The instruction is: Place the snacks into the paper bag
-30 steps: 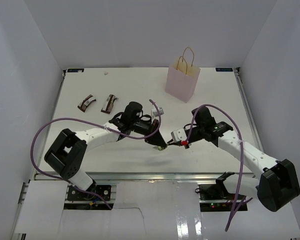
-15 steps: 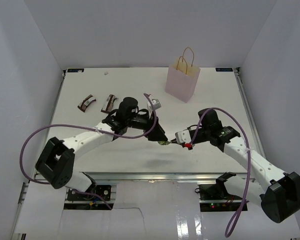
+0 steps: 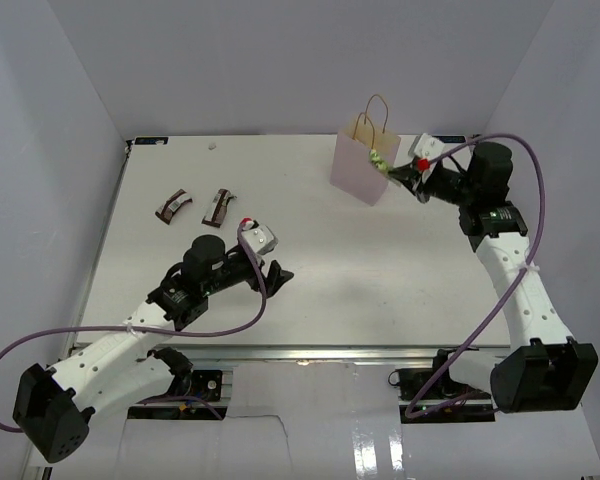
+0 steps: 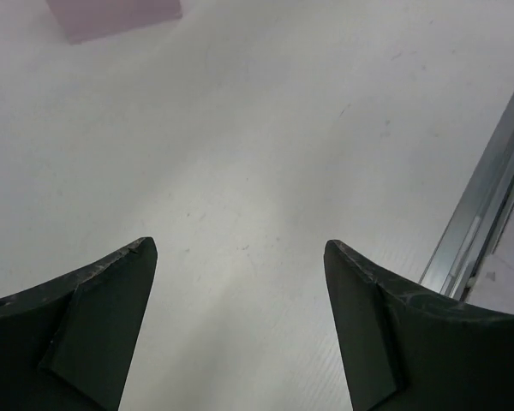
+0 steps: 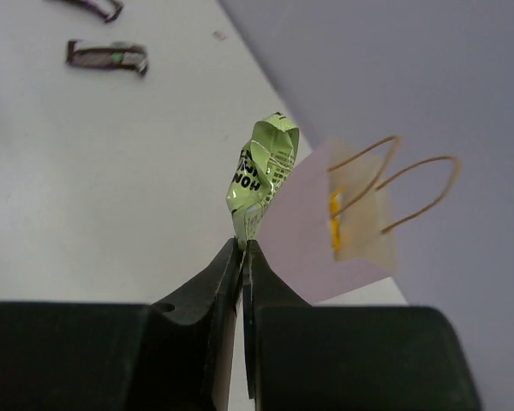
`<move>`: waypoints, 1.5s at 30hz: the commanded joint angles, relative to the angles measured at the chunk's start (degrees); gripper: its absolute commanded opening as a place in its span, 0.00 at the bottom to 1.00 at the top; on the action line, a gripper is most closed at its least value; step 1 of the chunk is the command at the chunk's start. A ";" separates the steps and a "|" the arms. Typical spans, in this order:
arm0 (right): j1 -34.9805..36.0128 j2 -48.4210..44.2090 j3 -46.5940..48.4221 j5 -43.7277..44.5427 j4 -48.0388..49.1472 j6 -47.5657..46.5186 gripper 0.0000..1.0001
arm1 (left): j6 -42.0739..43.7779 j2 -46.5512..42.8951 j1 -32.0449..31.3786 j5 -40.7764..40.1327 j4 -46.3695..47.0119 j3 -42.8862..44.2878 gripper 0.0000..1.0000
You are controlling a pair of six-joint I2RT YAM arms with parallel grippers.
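The pale pink paper bag (image 3: 360, 168) stands upright at the back of the table, its cord handles up. My right gripper (image 3: 392, 172) hovers beside its upper right edge, shut on a crumpled light green pouch (image 3: 378, 158). In the right wrist view the green pouch (image 5: 261, 175) sticks up from the pinched fingertips of the right gripper (image 5: 242, 247), with the paper bag (image 5: 313, 248) just behind and something yellow (image 5: 335, 214) inside its mouth. Two dark brown bars (image 3: 173, 206) (image 3: 218, 206) lie at the left. My left gripper (image 3: 275, 272) is open and empty above bare table.
White walls close in the table on three sides. A metal rail (image 4: 484, 205) runs along the near table edge, on the near side of the left gripper (image 4: 238, 247). The purple cable (image 3: 525, 180) of the right arm loops up over that arm.
The two grippers met at the table's middle over the green pouch. The left one opened and pulled back to the left; the right one carried the pouch up to the bag.
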 commanded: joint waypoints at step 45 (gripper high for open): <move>-1.14 28.65 23.22 13.23 19.72 26.46 0.42 | 0.21 -2.97 2.63 -9.78 -1.32 -2.30 0.98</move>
